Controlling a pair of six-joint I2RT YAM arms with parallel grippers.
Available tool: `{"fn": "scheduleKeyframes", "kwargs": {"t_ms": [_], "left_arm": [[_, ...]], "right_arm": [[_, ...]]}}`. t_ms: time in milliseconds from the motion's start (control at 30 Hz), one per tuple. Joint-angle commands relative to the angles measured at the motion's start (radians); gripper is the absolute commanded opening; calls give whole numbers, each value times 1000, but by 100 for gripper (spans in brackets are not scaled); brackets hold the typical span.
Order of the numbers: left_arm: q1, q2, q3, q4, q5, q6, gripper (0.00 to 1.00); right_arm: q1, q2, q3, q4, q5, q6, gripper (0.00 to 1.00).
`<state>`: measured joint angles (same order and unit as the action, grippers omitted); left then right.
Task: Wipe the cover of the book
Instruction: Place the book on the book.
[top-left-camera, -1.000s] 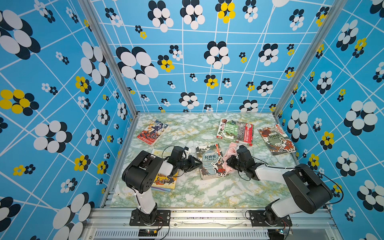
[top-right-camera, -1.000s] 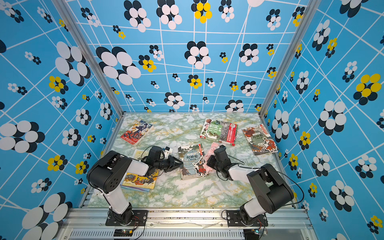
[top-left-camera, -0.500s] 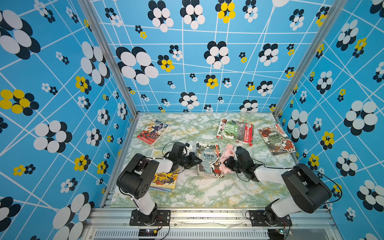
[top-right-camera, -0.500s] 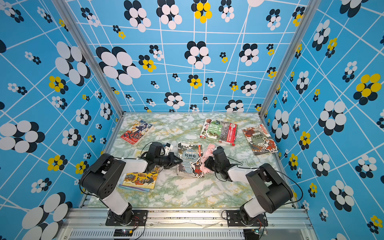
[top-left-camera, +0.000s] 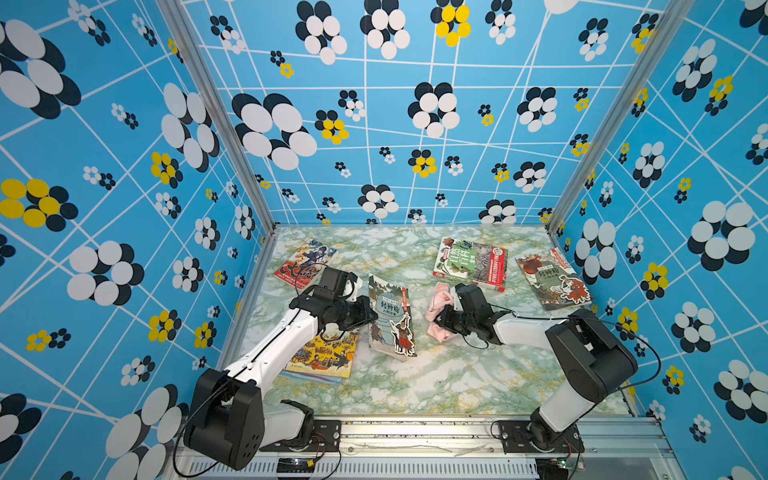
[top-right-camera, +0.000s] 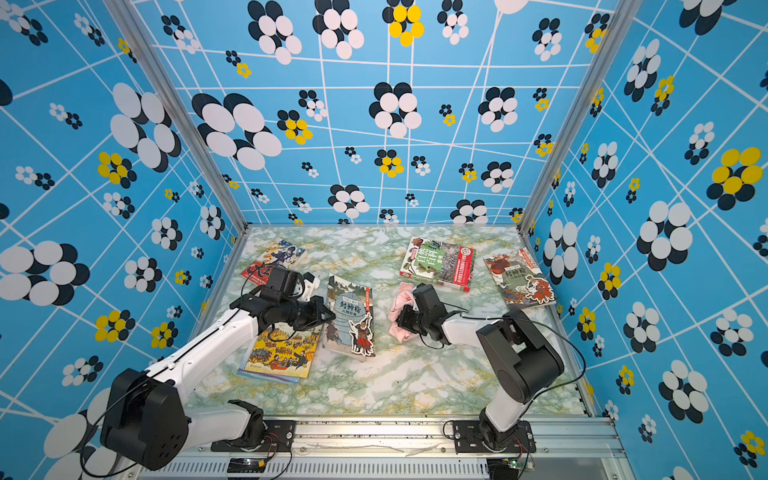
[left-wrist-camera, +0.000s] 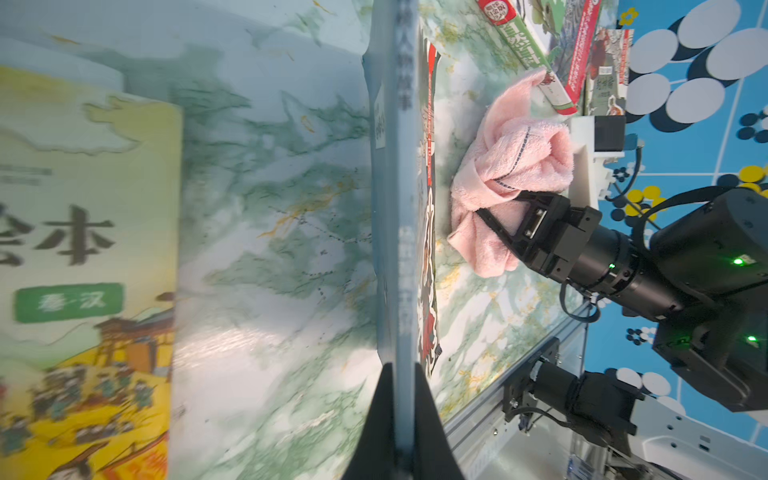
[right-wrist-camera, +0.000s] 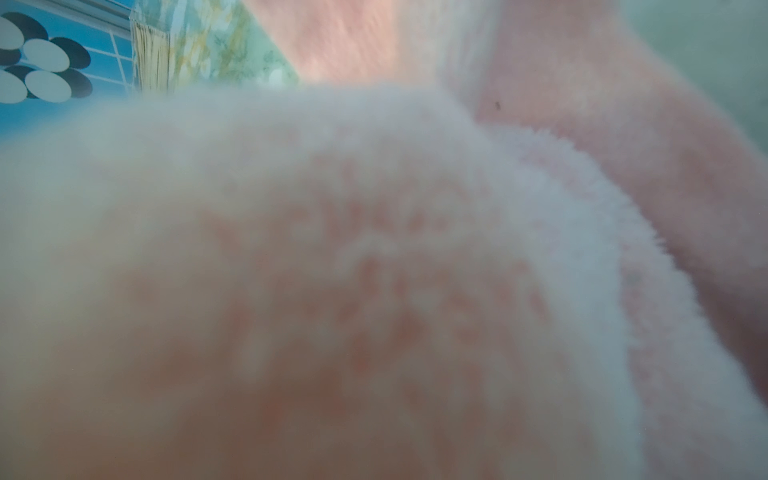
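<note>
The book (top-left-camera: 390, 316) (top-right-camera: 351, 318) with a grey-blue cover and a red cut-out figure lies mid-table. My left gripper (top-left-camera: 371, 318) (top-right-camera: 330, 316) is shut on its left edge. In the left wrist view the two black fingers (left-wrist-camera: 384, 415) clamp the spine (left-wrist-camera: 401, 166), which looks raised off the marble. My right gripper (top-left-camera: 441, 322) (top-right-camera: 401, 323) (left-wrist-camera: 496, 203) is shut on a bunched pink cloth (top-left-camera: 440, 307) (top-right-camera: 401, 305) (left-wrist-camera: 515, 166). The cloth rests on the table just right of the book, a gap apart. It fills the right wrist view (right-wrist-camera: 374, 270), hiding the jaws.
A yellow picture book (top-left-camera: 328, 357) lies under my left arm, and a red-black book (top-left-camera: 305, 264) sits at the back left. A green-red book (top-left-camera: 469, 262) lies right behind the cloth. Another grey-red book (top-left-camera: 552, 278) is by the right wall. Patterned walls enclose three sides.
My left gripper has shut on the book's left edge and drawn the book leftward. The cloth in my right gripper, earlier on the book's right edge, is now apart from it.
</note>
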<state>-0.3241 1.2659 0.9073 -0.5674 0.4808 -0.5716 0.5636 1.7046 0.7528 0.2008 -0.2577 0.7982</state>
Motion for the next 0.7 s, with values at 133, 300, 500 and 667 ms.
{"fn": "scheduleKeyframes", "kwargs": {"t_ms": [133, 300, 500, 667], "left_arm": [[58, -61, 145, -416, -282, 177, 1], [66, -86, 186, -512, -386, 202, 2], [70, -18, 309, -651, -586, 241, 4], [69, 52, 314, -647, -687, 255, 7]], "right_arm": [[124, 158, 187, -100, -77, -36, 0], [162, 236, 258, -64, -129, -12, 0], [236, 317, 380, -122, -161, -40, 0], [272, 324, 419, -147, -168, -48, 0]]}}
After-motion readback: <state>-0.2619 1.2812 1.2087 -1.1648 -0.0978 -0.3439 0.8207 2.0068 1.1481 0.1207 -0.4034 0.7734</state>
